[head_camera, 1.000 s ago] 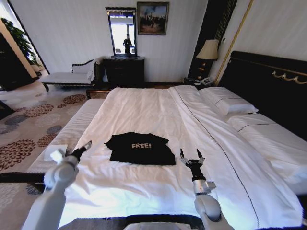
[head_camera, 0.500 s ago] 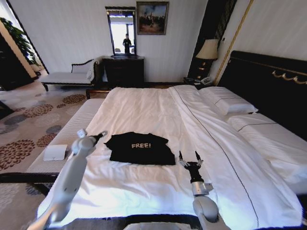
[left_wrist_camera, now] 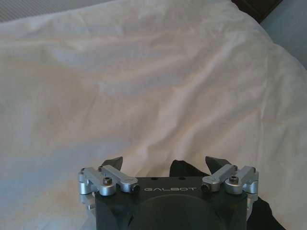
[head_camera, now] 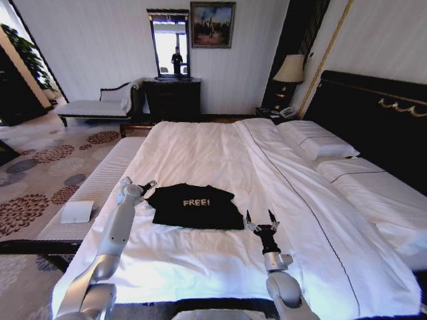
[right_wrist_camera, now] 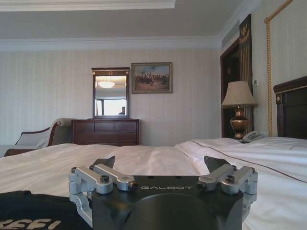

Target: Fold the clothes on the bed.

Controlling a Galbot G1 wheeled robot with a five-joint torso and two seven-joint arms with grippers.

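Black T-shirt (head_camera: 195, 206) with white "FREE!" print lies flat on the white sheet of the bed (head_camera: 220, 153), near the foot end, toward the robot's left of the mattress middle; looks partly folded already, compact rectangle with sleeves barely showing. Left gripper (head_camera: 149, 184) sits at the shirt's left upper corner, right at the sleeve edge, fingers spread; in the left wrist view the gripper (left_wrist_camera: 168, 163) points over bare sheet with a bit of black fabric (left_wrist_camera: 184, 167) between and under the fingertips, contact with cloth cannot be confirmed. Right gripper (head_camera: 259, 219) hovers just beside the shirt's lower right corner, near but not touching, jaws spread wide; right wrist view shows the gripper (right_wrist_camera: 163, 163) low over the sheet, shirt (right_wrist_camera: 33, 211) off to one side of it. Step in hand, judged: approach for grasp, both arms lining up on opposite corners before a fold. Next move likely needs both grippers lowered onto the fabric edge and closed on a single layer, without pinching the sheet underneath. Pillows (head_camera: 317, 143) and headboard (head_camera: 373, 113) are well apart on the right.
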